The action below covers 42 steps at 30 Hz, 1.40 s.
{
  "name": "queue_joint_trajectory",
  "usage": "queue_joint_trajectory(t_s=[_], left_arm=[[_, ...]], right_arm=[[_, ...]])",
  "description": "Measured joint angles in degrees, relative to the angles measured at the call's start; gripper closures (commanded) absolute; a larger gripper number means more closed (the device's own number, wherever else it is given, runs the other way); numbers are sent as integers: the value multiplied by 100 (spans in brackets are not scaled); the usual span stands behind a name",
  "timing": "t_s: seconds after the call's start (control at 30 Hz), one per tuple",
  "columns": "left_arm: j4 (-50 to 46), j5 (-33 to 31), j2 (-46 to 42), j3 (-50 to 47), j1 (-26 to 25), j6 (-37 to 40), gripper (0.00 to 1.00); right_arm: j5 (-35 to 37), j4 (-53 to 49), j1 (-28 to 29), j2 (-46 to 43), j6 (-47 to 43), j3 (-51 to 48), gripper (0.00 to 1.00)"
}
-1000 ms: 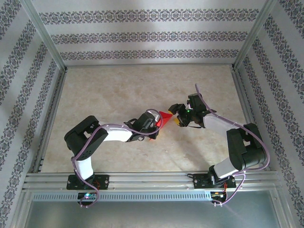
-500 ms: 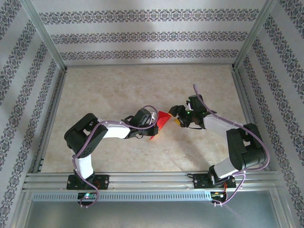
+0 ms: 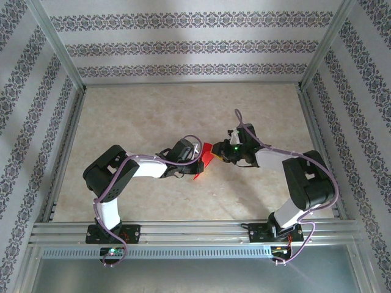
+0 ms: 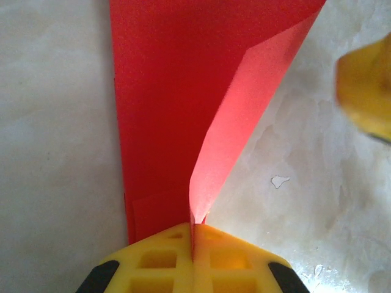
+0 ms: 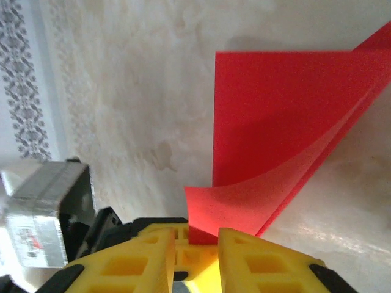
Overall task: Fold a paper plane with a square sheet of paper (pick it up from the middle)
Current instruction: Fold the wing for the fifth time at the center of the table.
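The red sheet of paper [image 3: 209, 154] is folded and creased, and hangs between the two grippers just above the table's middle. My left gripper [image 3: 200, 160] is shut on its near end. In the left wrist view the yellow jaws [image 4: 194, 235] press together on the crease and one flap [image 4: 244, 122] curls up to the right. My right gripper [image 3: 221, 152] meets the paper from the right. In the right wrist view its fingers [image 5: 197, 235] stand apart, with a curled corner of the paper [image 5: 275, 122] reaching into the gap between them.
The beige marble-patterned table [image 3: 153, 116] is fenced by aluminium rails and patterned walls. A yellow finger of the right gripper [image 4: 366, 91] shows in the left wrist view. The left arm's grey wrist block [image 5: 49, 213] sits close on the left of the right wrist view.
The right gripper has moved left onto the paper's free end and its jaws have narrowed. The left wrist rolled over early on, then stayed still, gripping the paper.
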Motion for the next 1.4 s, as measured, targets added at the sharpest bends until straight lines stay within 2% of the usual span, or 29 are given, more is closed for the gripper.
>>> queue_joint_trajectory(t_s=[0.63, 1.4], left_arm=[[210, 101, 13, -79, 28, -85, 86], [295, 109, 33, -118, 37, -190, 90]], right_arm=[[-380, 238, 188, 861, -149, 356, 78], [-382, 249, 188, 1158, -190, 444, 78]])
